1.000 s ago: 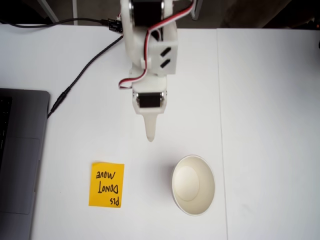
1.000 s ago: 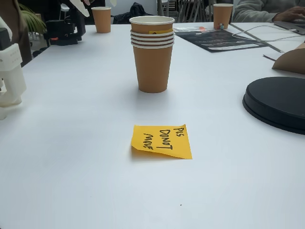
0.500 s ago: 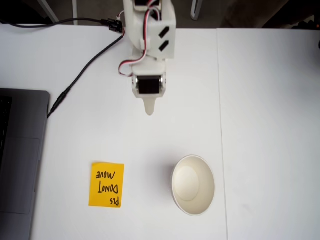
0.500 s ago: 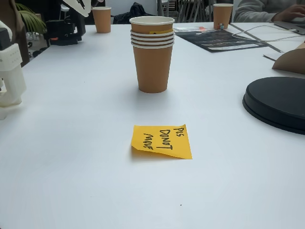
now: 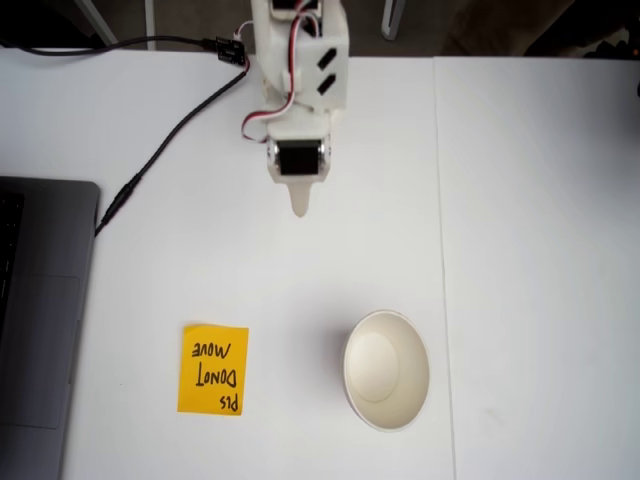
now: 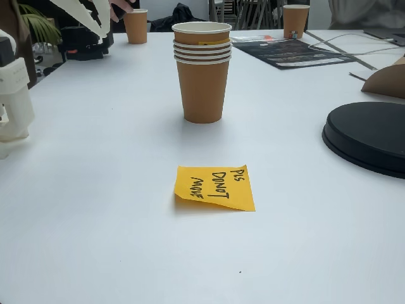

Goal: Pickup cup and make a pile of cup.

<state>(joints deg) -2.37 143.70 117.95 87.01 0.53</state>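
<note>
Gripper (image 5: 298,208) hanging well above the table (image 5: 520,200), holding nothing; open or closed, hard telling. Pile of cups (image 6: 202,69) standing alone, near the sticky note (image 6: 215,187). Stacking looking done; no loose cup waiting nearby.

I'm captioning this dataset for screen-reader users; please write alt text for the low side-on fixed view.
A pile of cups, brown paper cups nested together, stands upright on a white table behind an orange sticky note handwritten "PLS DO NOT MOVE". A black round disc sits at the right, and the white gripper hangs at top left.
</note>
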